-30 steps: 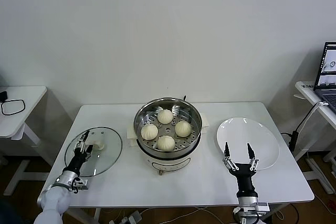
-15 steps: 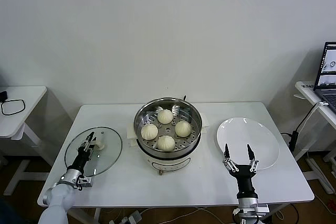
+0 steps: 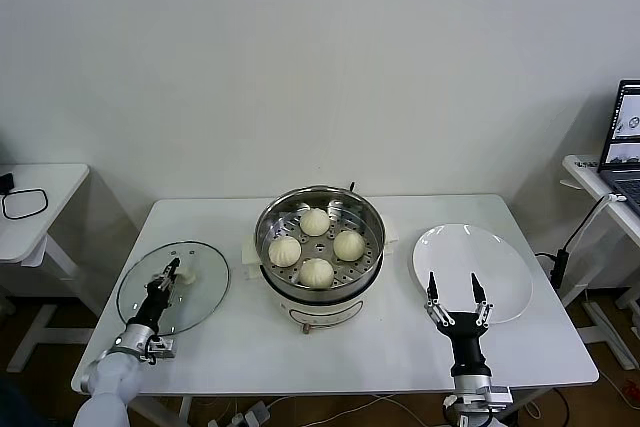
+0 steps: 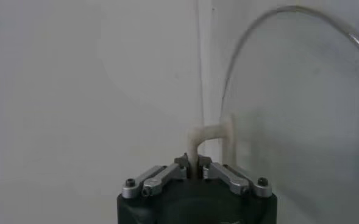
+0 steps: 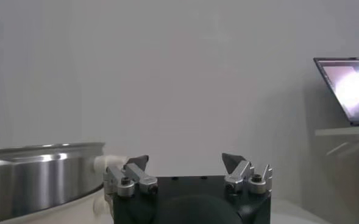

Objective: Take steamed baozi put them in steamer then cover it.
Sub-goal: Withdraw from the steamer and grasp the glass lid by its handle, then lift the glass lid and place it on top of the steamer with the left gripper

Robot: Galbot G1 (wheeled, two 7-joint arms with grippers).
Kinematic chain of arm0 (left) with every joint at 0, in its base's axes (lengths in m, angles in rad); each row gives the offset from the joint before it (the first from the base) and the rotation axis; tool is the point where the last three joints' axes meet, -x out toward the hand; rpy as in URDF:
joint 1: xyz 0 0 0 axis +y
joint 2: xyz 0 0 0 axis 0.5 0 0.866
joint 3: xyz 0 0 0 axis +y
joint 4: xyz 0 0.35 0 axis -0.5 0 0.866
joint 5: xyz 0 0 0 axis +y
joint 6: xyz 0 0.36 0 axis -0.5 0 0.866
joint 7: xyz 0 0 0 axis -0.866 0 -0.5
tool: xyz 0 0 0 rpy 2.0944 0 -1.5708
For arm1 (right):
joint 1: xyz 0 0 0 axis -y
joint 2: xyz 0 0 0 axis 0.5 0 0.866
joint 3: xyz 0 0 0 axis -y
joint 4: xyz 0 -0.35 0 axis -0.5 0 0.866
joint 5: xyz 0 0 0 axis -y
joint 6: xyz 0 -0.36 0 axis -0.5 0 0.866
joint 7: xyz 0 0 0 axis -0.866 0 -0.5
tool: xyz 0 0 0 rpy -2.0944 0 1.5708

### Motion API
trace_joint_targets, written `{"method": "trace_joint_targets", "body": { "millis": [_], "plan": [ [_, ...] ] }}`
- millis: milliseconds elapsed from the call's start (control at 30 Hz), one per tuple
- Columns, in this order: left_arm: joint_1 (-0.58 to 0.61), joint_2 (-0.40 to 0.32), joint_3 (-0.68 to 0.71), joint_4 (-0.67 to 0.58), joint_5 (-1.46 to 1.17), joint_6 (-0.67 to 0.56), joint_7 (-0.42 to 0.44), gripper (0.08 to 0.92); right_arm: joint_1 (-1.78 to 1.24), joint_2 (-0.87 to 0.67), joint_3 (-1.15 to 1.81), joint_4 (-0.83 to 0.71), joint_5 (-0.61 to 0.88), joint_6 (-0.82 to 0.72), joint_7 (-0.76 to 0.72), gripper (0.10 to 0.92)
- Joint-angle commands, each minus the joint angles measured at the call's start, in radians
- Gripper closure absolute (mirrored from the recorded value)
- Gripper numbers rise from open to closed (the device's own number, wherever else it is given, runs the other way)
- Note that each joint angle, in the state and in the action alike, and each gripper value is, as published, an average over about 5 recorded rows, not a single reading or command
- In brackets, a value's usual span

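Left gripper (image 3: 172, 271) has gone from spread to clamped on the cover (image 3: 172, 288) handle since a second ago, and the lid is still on the table (image 3: 300, 357) left of the steamer (image 3: 320, 243). Pinching the handle is keeping the glass clear of the fingers. All four steamed baozi (image 3: 316, 246) are sitting on the tray, so covering is what's left. Right gripper (image 3: 456, 305) is idling open by the plate (image 3: 472, 257).
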Motion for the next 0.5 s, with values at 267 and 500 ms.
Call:
{"method": "trace_joint_targets", "body": {
  "millis": [267, 500],
  "plan": [
    [0.257, 0.054, -0.088, -0.727, -0.281, 0.253, 0.221, 0.810, 0.002, -0.004, 0.000, 0.011, 0.003, 0.000, 0.001, 0.203],
    [0.340, 0.091, 0.108, -0.978, -0.297, 0.421, 0.419, 0.810, 0.013, -0.004, -0.014, 0.009, 0.004, -0.003, 0.001, 0.203]
  ]
}}
